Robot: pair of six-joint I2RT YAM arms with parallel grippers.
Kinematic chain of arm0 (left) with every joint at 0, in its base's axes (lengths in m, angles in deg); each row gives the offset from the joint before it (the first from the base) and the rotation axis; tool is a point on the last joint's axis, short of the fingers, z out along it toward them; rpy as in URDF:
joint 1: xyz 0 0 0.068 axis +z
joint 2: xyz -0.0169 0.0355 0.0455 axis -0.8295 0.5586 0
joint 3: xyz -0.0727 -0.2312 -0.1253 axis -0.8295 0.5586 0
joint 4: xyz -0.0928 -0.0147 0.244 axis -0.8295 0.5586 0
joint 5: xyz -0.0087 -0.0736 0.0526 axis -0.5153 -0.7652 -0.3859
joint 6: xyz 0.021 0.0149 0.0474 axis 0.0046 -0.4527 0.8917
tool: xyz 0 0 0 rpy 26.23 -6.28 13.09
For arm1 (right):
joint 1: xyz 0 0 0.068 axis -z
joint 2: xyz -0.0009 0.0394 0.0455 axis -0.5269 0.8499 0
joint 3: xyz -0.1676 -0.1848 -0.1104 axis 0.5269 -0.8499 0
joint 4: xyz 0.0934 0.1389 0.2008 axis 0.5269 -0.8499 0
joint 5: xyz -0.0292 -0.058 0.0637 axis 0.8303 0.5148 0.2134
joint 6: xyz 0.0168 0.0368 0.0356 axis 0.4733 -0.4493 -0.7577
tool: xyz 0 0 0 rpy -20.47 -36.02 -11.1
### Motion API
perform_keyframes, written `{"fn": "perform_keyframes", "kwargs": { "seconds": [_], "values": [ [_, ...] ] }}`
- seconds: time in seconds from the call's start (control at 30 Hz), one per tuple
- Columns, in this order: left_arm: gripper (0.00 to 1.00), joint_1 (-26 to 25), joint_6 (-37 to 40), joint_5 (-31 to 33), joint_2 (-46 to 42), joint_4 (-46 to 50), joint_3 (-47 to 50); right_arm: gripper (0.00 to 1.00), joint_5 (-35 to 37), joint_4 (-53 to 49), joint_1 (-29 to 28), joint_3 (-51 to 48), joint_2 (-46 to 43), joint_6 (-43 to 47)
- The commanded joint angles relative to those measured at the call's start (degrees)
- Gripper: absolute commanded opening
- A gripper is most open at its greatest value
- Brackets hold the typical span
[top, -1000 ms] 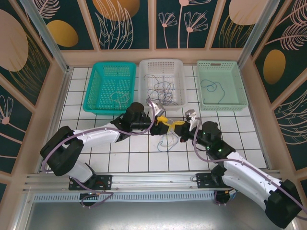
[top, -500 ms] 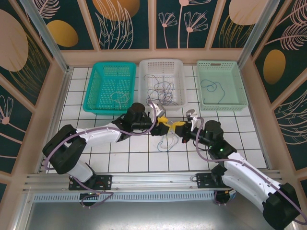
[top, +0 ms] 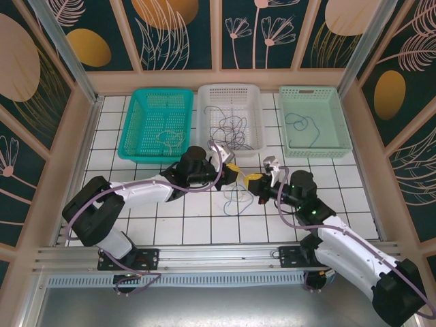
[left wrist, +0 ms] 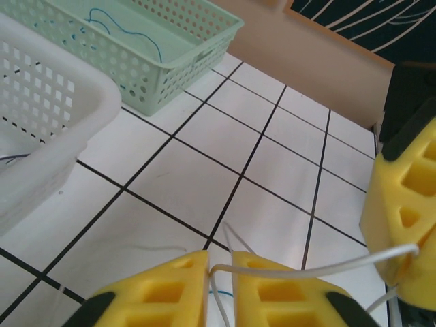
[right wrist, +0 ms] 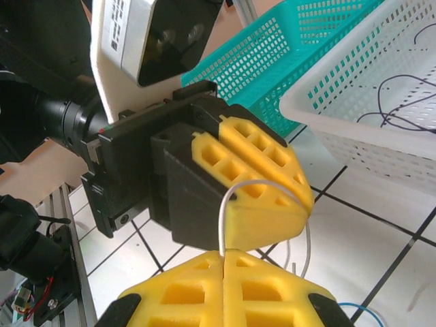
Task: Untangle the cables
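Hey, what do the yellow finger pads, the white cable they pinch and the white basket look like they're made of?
Yellow pads: matte, probably soft printed plastic or rubber; open honeycomb cells show. White cable: thin wire in a smooth, likely plastic, jacket; it holds a springy arc. White basket: moulded plastic, slightly glossy, with a regular grid of holes.

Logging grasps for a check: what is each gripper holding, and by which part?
The left gripper is still closing on, and the right gripper pinches, one pale whitish cable, each at one end of a short arched stretch that spans between them, somewhere along its length.
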Motion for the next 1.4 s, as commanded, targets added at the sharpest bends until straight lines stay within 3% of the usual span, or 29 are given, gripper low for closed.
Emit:
{"fn": "perform_keyframes", "kwargs": {
  "seconds": [0.0,0.07,0.27,0.4,0.53,0.73,1.1,1.37],
  "values": [
    [0.08,-0.27,-0.54,-0.54,-1.19,-4.58,0.25,0.00,-2.28,2.21,0.52,0.16,0.80,-0.92],
    [0.01,-0.32,-0.97,-0.72,-1.68,-5.39,0.71,0.00,-1.39,1.74,0.61,0.36,1.08,-0.92],
    [0.00,-0.36,-2.11,1.26,-4.97,-5.70,2.70,0.02,3.44,-1.72,0.87,1.43,1.00,-1.10],
    [0.00,-0.24,-2.66,2.67,-7.75,-5.28,4.49,0.17,4.36,-2.72,0.87,1.59,0.65,-0.84],
    [0.00,-0.28,-4.81,3.84,-9.59,-5.62,5.64,0.46,4.69,-2.04,0.87,0.86,0.65,-0.79],
    [0.00,-0.22,-9.55,3.93,-10.41,-7.18,5.10,0.60,4.48,0.21,0.78,-0.44,0.43,-0.97],
    [0.00,-0.30,-17.30,4.42,-10.97,-7.74,3.20,0.68,5.64,6.07,-1.59,-3.13,0.07,-1.17],
    [0.00,-0.37,-20.39,3.38,-11.04,-10.30,2.85,0.63,12.65,9.95,-5.53,-1.67,5.85,-1.98]
  ]
}}
